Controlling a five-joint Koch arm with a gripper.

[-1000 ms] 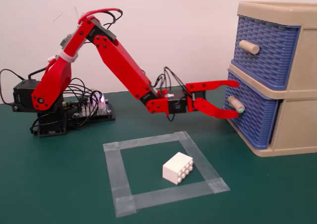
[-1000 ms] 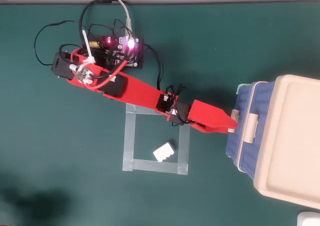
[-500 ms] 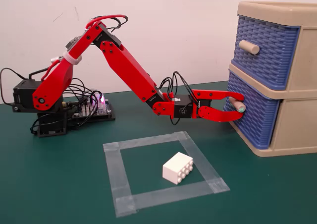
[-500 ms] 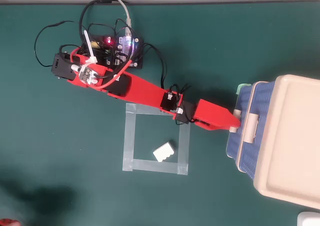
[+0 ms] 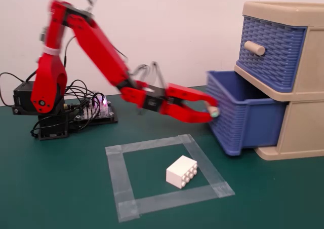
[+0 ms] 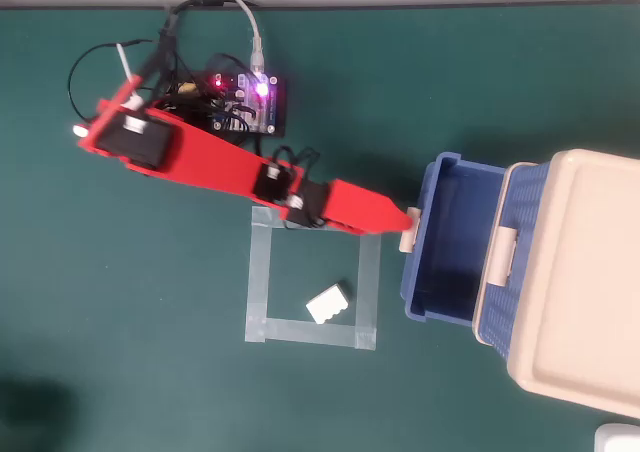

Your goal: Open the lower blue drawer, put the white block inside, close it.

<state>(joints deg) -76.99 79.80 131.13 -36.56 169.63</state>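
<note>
Green counter [image 5: 55, 188] under a white wall is seen in the fixed view, where the lower blue drawer [image 5: 238, 118] is drawn well out of the beige cabinet [image 5: 298, 122] and its knob [image 5: 214, 111] is clenched by the end effector [image 5: 208, 112]. Seen from overhead, the white block [image 6: 328, 303] is found inside the taped square [image 6: 258, 282], below and left of the end effector [image 6: 410, 224] and well apart from it, long axis slanted.

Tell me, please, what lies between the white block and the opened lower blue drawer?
Only a strip of the grey tape square and bare green table lie between the white block and the lower blue drawer, as the overhead view shows.
</note>
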